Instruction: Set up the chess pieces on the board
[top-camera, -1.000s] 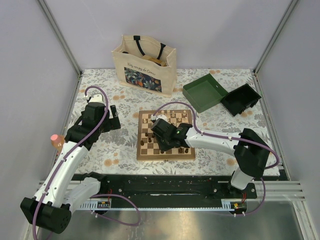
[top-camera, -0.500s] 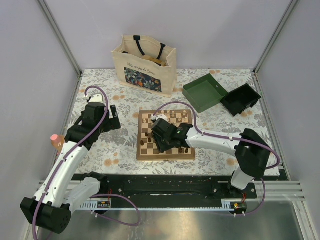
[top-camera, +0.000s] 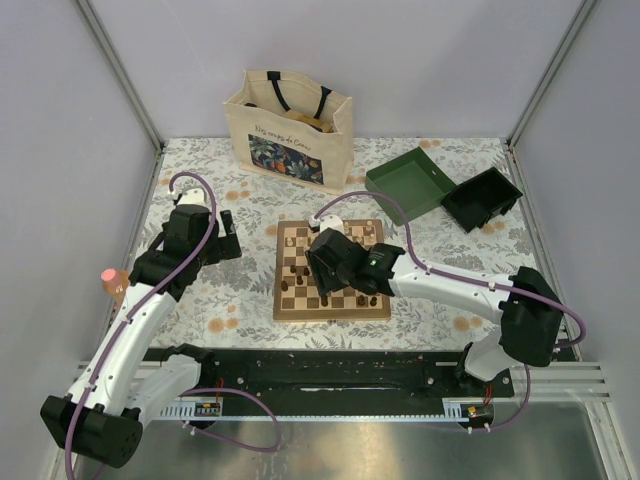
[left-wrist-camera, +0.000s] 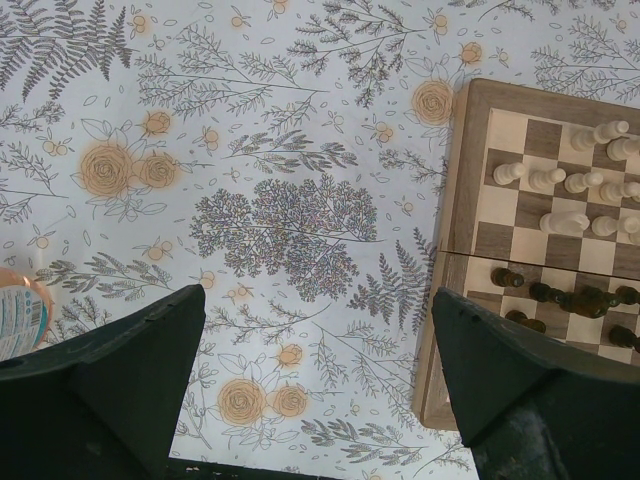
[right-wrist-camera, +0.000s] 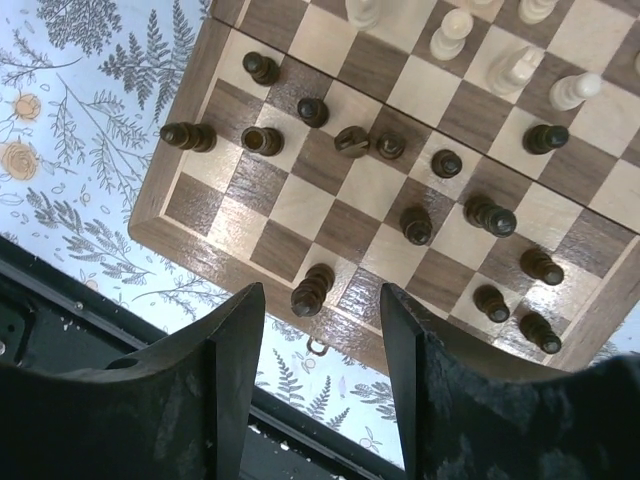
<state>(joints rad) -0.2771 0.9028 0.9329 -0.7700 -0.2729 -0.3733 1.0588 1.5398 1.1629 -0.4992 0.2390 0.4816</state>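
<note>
The board (top-camera: 284, 311) lies mid-table, with cream chess pieces (top-camera: 352, 232) on its far rows and dark chess pieces (top-camera: 372, 300) on its near rows. My right gripper (top-camera: 322, 290) hovers over the board's near-left part, open. In the right wrist view a dark piece (right-wrist-camera: 313, 289) stands free on the nearest row of the board (right-wrist-camera: 180, 228), between the spread fingers (right-wrist-camera: 240, 340) of the right gripper (right-wrist-camera: 320, 300) and touching neither. Cream pieces (right-wrist-camera: 455, 32) stand farther off. My left gripper (top-camera: 226, 236) hangs open and empty over the cloth left of the board (left-wrist-camera: 455, 200); its view shows the left gripper (left-wrist-camera: 318, 330) and dark pieces (left-wrist-camera: 560, 295).
A printed tote bag (top-camera: 290, 125) stands at the back. A green box (top-camera: 405, 185) with a black half (top-camera: 480, 197) lies at the back right. A bottle with a pink cap (top-camera: 112, 283) stands at the left edge, its side (left-wrist-camera: 15, 315) in the left wrist view. A black rail (top-camera: 330, 370) runs along the near edge.
The right gripper has opened and let go of a dark piece on the nearest row. Its forearm and elbow swung to the right. The left arm has not moved.
</note>
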